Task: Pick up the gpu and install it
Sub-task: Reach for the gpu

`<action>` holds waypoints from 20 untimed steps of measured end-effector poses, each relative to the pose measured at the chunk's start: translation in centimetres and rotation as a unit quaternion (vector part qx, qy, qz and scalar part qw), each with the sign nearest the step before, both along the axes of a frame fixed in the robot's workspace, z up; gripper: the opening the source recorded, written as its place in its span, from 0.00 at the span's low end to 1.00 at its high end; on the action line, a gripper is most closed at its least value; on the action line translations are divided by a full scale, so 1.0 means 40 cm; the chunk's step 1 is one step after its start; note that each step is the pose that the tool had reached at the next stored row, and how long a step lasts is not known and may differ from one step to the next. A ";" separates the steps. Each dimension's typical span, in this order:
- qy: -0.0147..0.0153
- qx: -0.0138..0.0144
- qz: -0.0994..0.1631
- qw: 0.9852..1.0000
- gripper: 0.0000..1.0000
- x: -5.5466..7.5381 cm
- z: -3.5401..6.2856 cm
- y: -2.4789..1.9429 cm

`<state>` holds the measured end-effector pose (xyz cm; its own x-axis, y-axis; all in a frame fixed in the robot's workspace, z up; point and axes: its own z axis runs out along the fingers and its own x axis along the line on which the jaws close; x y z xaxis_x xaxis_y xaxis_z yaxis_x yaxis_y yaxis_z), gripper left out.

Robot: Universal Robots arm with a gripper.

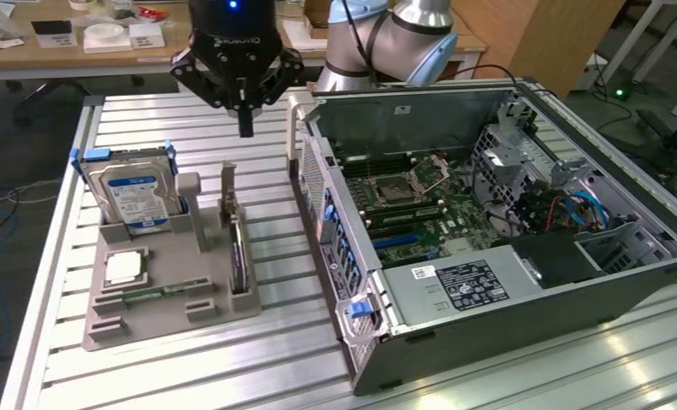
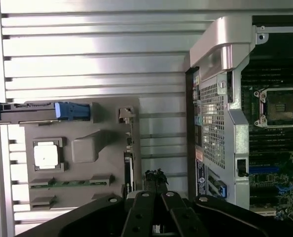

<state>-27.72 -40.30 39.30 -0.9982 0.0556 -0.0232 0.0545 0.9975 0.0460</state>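
end effector — fingers closed together, empty | hung above bare table just off the tray's edge | gpu stood upright along that tray edge — untouched

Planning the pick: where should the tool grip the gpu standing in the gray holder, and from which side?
Probably from above, pinching the gpu at its top edge across the flat faces: it stands upright, lower edge seated in the gray holder.

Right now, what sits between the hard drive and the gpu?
The tray's grey raised block stands between the hard drive and the gpu, clearest in the exterior view.
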 end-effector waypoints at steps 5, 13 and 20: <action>0.000 0.000 0.004 1.000 0.11 -0.022 0.000 -0.013; 0.000 0.001 0.009 1.000 0.11 -0.053 0.000 -0.035; 0.000 0.001 0.011 1.000 0.11 -0.068 0.000 -0.045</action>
<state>-30.43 -42.09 39.30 -0.9992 0.0331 -0.0233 0.0320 0.9983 0.0482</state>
